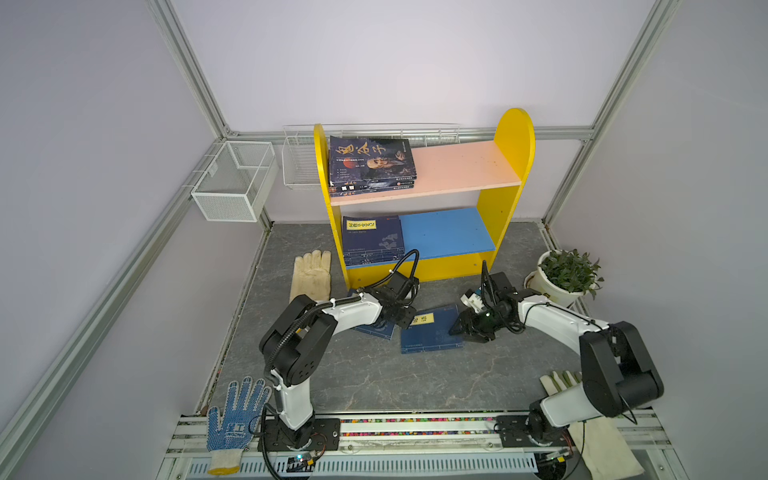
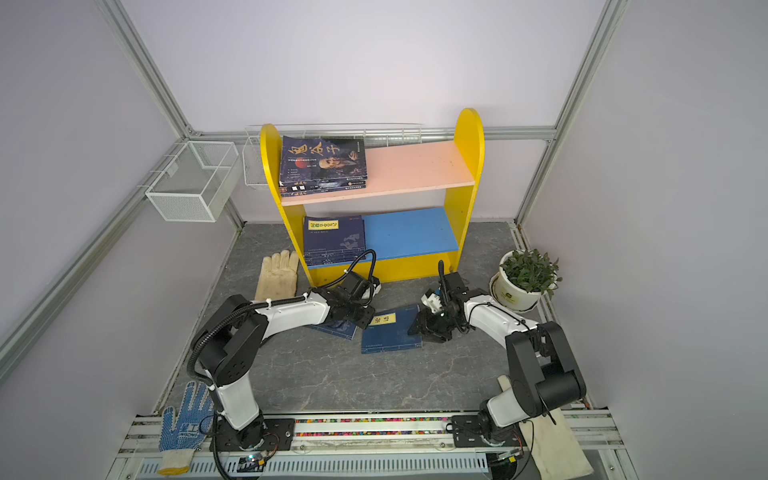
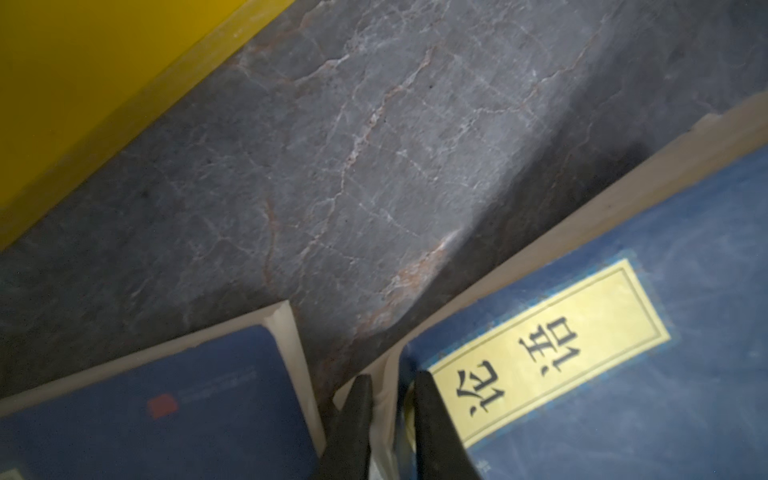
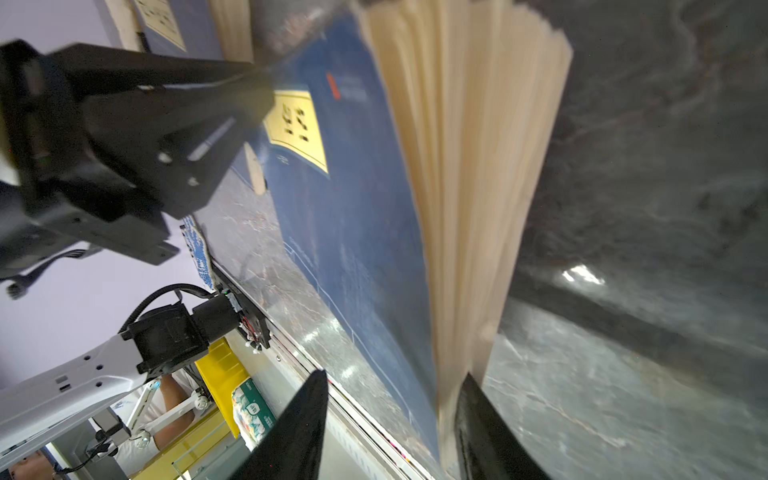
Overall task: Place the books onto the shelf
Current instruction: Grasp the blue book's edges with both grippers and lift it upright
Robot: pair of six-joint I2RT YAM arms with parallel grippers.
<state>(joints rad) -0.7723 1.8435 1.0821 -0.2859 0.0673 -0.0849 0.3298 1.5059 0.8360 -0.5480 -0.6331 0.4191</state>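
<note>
Tabletop (image 1: 374,374): shelf (image 1: 505,195) w/ books (image 1: 370,162) both tiers; L claw (image 3: 391,376) tight on navy book (image 3: 665,374), R claw (image 4: 394,374) agape.

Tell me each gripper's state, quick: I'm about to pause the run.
Left gripper: shut on the corner of the labelled navy book.
Right gripper: open, jaws either side of the same book's page edge, not clamped.

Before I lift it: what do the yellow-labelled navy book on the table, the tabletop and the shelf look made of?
Navy book: paper, matte soft cover; cream pages fan loosely in the right wrist view. Tabletop: grey veined stone look, slight sheen, perhaps printed laminate. Shelf: painted board, likely wood; flat matte yellow, pink, blue.
</note>
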